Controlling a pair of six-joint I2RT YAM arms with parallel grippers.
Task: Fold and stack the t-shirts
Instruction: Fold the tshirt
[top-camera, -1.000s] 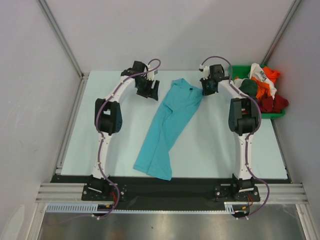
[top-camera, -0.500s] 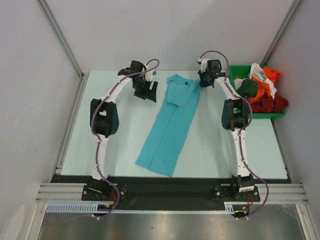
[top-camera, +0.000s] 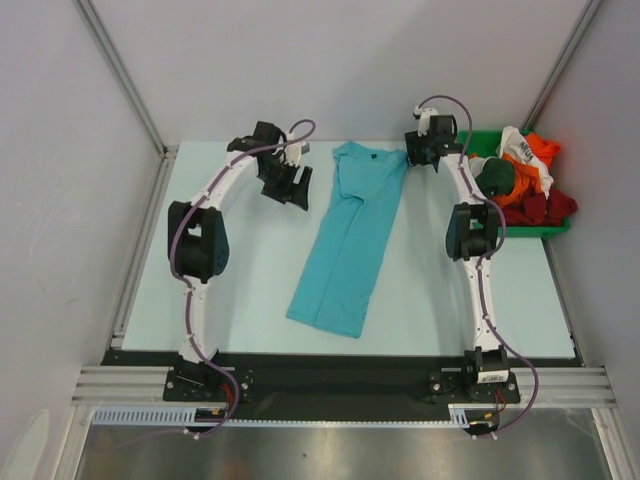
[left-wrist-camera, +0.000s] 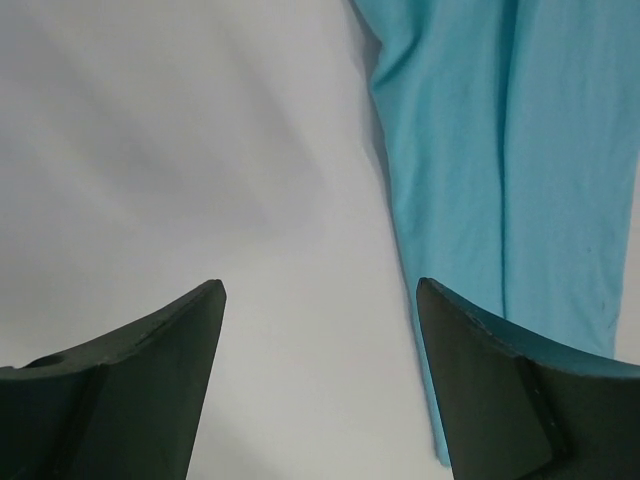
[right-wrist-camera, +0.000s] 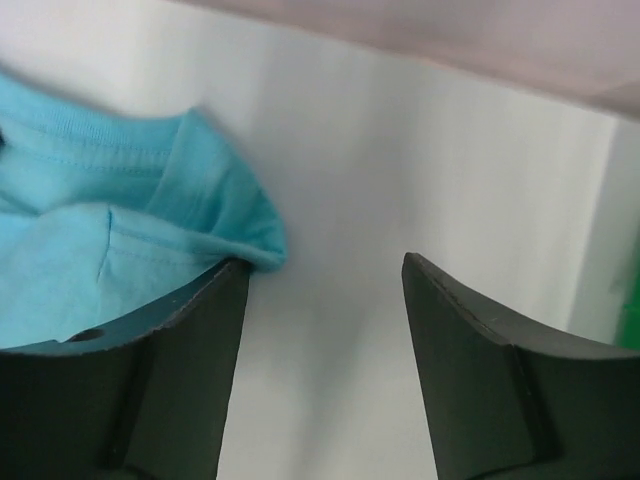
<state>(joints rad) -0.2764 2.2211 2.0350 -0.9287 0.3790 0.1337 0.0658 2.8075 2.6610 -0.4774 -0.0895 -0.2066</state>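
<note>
Shirt work, one moment noted. Turquoise shirt (top-camera: 352, 240) lay folded into a long narrow strip on the table (top-camera: 240, 290) between the two arms, collar end toward the far edge and hem toward the near edge, slanted a little left. A second before it had lain more crooked, kinked at the middle with the hem swung further left. Since then the strip had straightened and the collar end had shifted toward the far edge. Right gripper (top-camera: 420, 152) had earlier been closed on the collar end's right corner. Now its jaws stood spread with nothing between them, and it sat just beside that corner, on the bin side. Its wrist view showed the shirt (right-wrist-camera: 90, 200) with a folded corner lying at the tip of one finger, bare table in the gap. Left gripper (top-camera: 290, 185) had hardly moved: jaws spread as before, over bare table left of the shirt's far part, apart from the cloth. Its wrist view showed the shirt's edge (left-wrist-camera: 520, 180) off to the right. Other shirts (top-camera: 525, 175), orange, red, dark green and white, were heaped in the green bin (top-camera: 484, 138) at the table's far right corner, as earlier.
</note>
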